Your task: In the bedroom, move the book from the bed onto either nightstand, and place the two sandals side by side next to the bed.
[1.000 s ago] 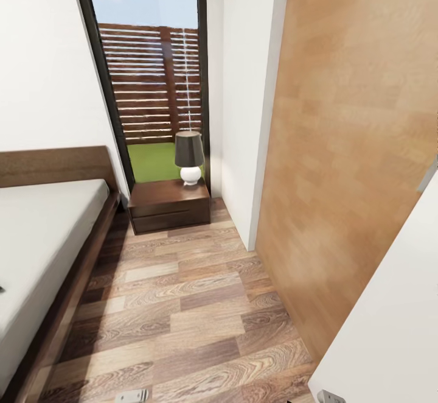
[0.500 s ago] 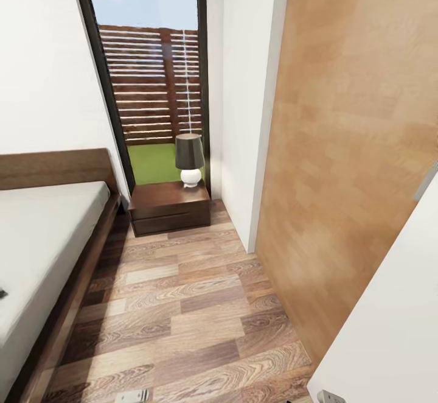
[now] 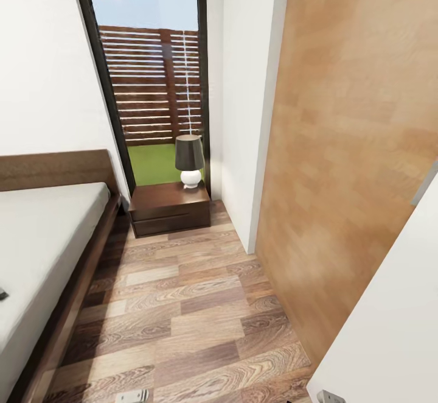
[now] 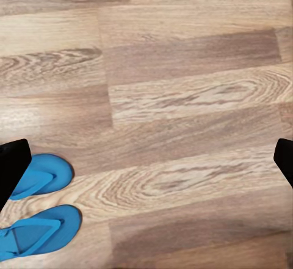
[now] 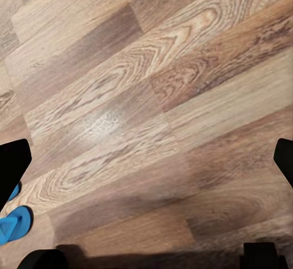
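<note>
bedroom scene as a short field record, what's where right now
bed: low grey-white mattress bed with dark wood frame, head view's left
nightstand: dark brown wooden cabinet, by the window beside the bed
lamp: dark-shaded white-based lamp, on the nightstand
sandals: two bright blue flat sandals, side by side on the wood-plank floor
left claw: open, empty
right claw: open, empty

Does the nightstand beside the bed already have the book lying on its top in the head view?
No, the nightstand carries only a lamp on its glossy top; no book lies there.
</note>
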Available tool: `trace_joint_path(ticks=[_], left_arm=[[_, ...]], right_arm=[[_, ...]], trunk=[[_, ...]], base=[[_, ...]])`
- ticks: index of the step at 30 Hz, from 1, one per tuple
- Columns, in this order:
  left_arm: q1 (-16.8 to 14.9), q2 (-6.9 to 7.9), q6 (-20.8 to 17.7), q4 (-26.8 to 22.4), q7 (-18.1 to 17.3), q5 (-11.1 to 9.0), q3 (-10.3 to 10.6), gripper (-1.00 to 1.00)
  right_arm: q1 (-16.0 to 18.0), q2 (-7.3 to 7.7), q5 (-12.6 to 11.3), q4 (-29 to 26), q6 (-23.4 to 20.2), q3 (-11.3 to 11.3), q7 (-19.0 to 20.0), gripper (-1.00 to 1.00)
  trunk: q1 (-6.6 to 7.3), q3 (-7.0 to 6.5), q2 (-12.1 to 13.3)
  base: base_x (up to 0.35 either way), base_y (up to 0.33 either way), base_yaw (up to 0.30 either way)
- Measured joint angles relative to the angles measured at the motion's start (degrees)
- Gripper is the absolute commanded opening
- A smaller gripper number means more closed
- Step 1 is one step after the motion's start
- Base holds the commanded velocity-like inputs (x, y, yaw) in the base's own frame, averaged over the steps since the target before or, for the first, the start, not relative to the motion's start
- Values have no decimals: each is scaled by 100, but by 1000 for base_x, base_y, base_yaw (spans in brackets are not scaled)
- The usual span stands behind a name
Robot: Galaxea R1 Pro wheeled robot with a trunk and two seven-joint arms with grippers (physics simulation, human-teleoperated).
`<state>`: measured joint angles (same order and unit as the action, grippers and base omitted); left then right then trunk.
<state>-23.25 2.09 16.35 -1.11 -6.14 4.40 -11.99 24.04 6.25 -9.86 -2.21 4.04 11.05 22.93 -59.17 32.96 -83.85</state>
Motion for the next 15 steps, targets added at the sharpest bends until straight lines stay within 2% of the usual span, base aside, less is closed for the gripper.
trace_joint_path(ticks=[7, 12, 15], left_arm=[[0, 1, -1, 0, 0, -1, 0, 100], [0, 1, -1, 0, 0, 5, 0, 100], [0, 1, -6, 0, 0, 3, 0, 100]], right_arm=[[0, -2, -2, 4, 2, -2, -2, 100], [0, -2, -1, 1, 6, -3, -3, 100], [0, -2, 0, 2, 7, -2, -5, 100]], trunk=[[2, 0, 0], [0, 0, 0], [3, 0, 0]], base=[[150, -30, 0], [75, -23, 0], [259, -2, 0]])
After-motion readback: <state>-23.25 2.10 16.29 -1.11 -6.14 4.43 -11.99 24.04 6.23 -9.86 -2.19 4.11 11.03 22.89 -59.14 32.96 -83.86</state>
